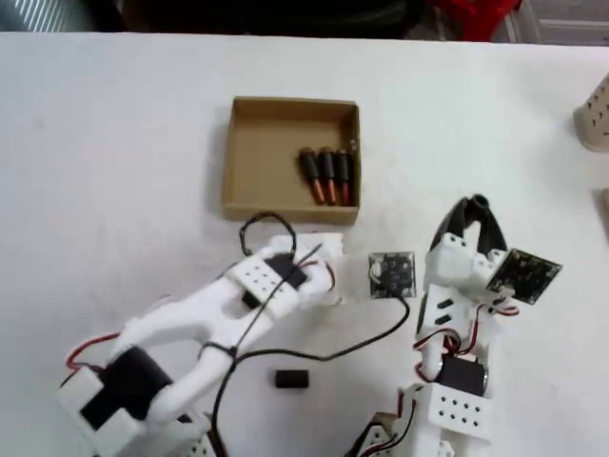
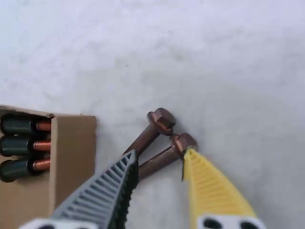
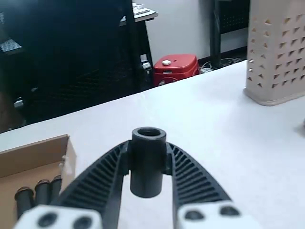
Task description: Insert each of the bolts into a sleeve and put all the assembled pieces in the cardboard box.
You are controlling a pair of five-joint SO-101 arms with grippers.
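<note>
Two copper bolts [image 2: 157, 126] [image 2: 162, 158] lie side by side on the white table, just outside the cardboard box [image 2: 71, 143]. My left gripper [image 2: 159, 155] is open and low over them, its grey finger [image 2: 112, 188] and yellow finger [image 2: 205, 183] straddling the nearer bolt. The yellow tip is at that bolt's head. My right gripper [image 3: 148, 167] is shut on a black sleeve [image 3: 148, 143], held upright above the table to the right of the box [image 1: 290, 157]. Three assembled pieces [image 1: 326, 176] lie in the box. A second black sleeve [image 1: 291, 379] lies near the front edge.
A beige perforated container [image 1: 595, 119] stands at the table's far right edge. The left arm [image 1: 219, 305] stretches from the front left toward the box, its cable [image 1: 314, 357] trailing over the table. A dark room with a red object lies beyond the table's far edge.
</note>
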